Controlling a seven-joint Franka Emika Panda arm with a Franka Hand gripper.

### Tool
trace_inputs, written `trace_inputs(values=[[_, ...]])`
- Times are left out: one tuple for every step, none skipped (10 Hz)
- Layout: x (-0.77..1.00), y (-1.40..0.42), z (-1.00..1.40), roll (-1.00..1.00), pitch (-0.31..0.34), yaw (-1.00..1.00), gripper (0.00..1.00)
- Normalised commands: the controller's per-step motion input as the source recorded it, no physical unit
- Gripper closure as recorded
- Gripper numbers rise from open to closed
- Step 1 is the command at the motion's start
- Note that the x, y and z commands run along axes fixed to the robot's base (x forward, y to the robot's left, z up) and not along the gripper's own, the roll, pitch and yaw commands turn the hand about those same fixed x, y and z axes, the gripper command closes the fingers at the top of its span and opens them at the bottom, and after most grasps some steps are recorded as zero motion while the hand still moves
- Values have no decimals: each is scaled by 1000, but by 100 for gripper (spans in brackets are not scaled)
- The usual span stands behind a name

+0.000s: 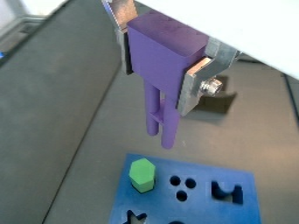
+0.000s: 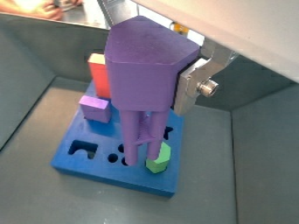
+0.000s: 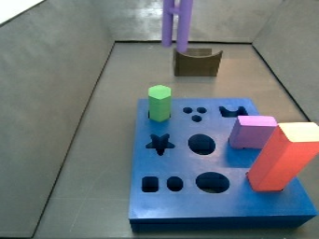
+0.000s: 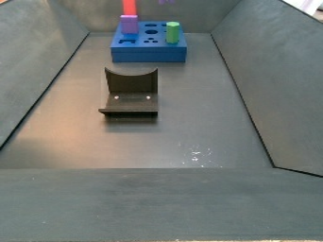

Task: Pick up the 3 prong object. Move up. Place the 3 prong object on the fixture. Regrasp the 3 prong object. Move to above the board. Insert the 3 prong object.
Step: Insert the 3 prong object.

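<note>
The gripper (image 1: 163, 66) hung high, its fingers (image 1: 198, 77) pinching the 3 prong object (image 1: 162, 66), prongs down, at upper centre of a side view, above the fixture (image 3: 197, 62), beyond the board (image 3: 214, 168).

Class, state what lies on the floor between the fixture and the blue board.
Nothing: in a side view, bare grey floor separates the fixture from the board. The end effector holds the 3 prong object above.
</note>
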Motion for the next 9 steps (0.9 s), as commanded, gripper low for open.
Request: trace_inputs(values=[[191,-14,-289,-73,-14,-691,100],[214,-46,-303,-43,-7,-691,100],[209,-80,-320,-13,-6,-680,100],[180,-31,-340,-16,-9,-680,100],[197,0,-283,0,-14,-589,100],[223,-60,-349,31,0,-600,100],[151,-111,-380,60,-16,-511,100],[191,-109,-366,83,-29,-469,100],[171,-126,-349,93,-36,-460,100]])
